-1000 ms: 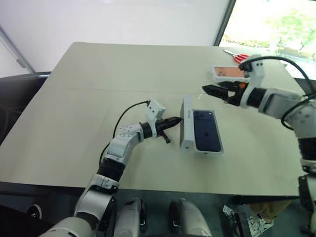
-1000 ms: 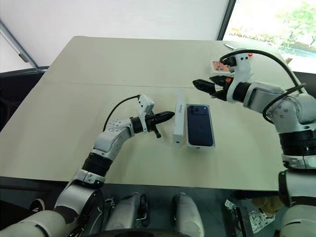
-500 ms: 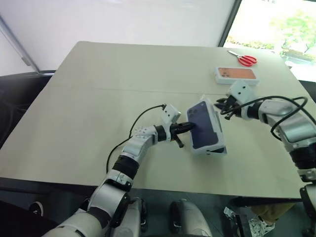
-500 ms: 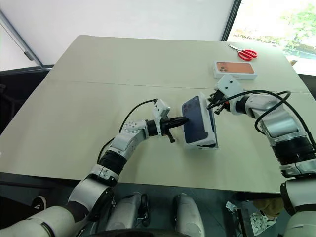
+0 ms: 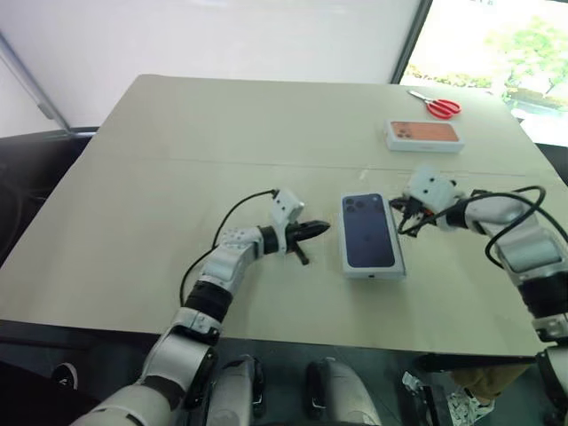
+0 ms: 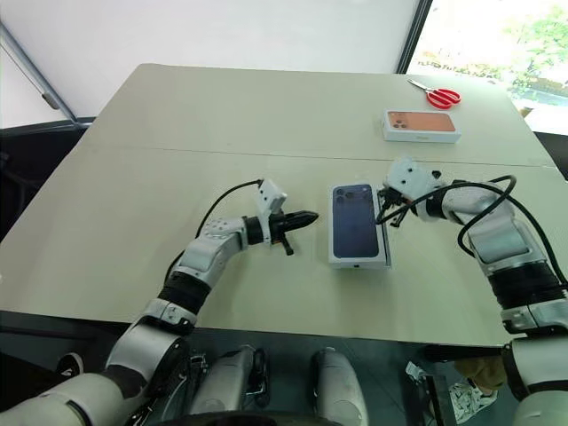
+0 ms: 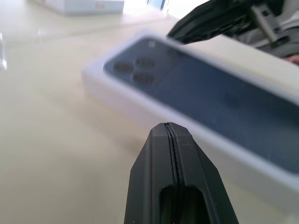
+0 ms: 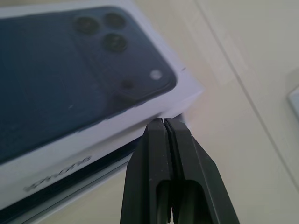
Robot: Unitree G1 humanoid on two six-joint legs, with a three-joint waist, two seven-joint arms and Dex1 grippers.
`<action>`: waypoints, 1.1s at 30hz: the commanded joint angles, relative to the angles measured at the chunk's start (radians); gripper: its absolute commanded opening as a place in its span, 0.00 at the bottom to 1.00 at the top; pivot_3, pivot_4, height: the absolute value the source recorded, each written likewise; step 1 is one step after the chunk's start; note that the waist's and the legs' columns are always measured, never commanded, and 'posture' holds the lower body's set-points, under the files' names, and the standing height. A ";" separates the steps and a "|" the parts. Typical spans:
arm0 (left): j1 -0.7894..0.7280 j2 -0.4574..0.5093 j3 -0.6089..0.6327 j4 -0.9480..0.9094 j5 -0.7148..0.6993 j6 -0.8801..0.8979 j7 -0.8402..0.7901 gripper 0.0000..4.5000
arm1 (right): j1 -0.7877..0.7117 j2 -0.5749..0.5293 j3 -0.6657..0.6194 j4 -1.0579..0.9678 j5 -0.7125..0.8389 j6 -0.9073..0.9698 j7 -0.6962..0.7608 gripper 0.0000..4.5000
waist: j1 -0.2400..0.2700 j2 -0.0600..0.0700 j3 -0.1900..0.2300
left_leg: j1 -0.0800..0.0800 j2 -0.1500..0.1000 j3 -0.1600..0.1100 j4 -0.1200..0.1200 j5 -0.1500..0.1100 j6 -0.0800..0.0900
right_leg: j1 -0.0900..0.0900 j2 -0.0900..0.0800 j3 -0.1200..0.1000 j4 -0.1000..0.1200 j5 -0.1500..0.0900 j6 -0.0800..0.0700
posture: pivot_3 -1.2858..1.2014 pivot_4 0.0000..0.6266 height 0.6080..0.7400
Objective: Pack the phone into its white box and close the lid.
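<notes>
Left tool (image 5: 318,228) closed; right tool (image 5: 397,207) closed.

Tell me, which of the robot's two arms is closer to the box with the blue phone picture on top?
The right. Its gripper sits right at the lid's right edge, jaws shut. The left gripper points at it from the other side, with bare table between.

Lid (image 5: 370,232) lettering too blurred to read

I see bright daylight pouring from the window (image 5: 484,40) at the far right, blown out white there. The table (image 5: 222,124) is evenly lit with soft shadows. My left wrist view shows the lid (image 7: 196,102) blurred.
</notes>
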 commanded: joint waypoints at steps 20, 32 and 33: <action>-0.142 -0.134 -0.036 0.096 -0.001 0.130 -0.039 0.00 | 0.169 -0.091 -0.136 -0.296 0.000 0.143 0.148 0.01 | 0.003 0.000 0.000 | 0.001 0.000 0.000 0.001 0.000 0.000 | 0.002 -0.001 -0.001 0.000 0.000 0.000 | 0.52 0.24 1.00; -0.138 -0.139 -0.041 -0.021 -0.001 0.175 -0.028 0.00 | 0.178 -0.095 -0.137 -0.262 -0.068 0.083 0.165 0.01 | 0.002 0.000 0.000 | 0.001 0.000 0.000 0.001 0.000 0.000 | 0.002 -0.001 -0.001 0.000 0.000 0.000 | 0.52 0.24 1.00; -0.134 -0.137 -0.048 -0.017 0.007 0.168 -0.030 0.00 | 0.179 -0.093 -0.138 -0.266 -0.064 0.085 0.172 0.01 | 0.002 0.000 0.000 | 0.001 0.000 0.000 0.001 0.000 0.000 | 0.002 -0.001 -0.001 0.000 0.000 0.000 | 0.52 0.24 1.00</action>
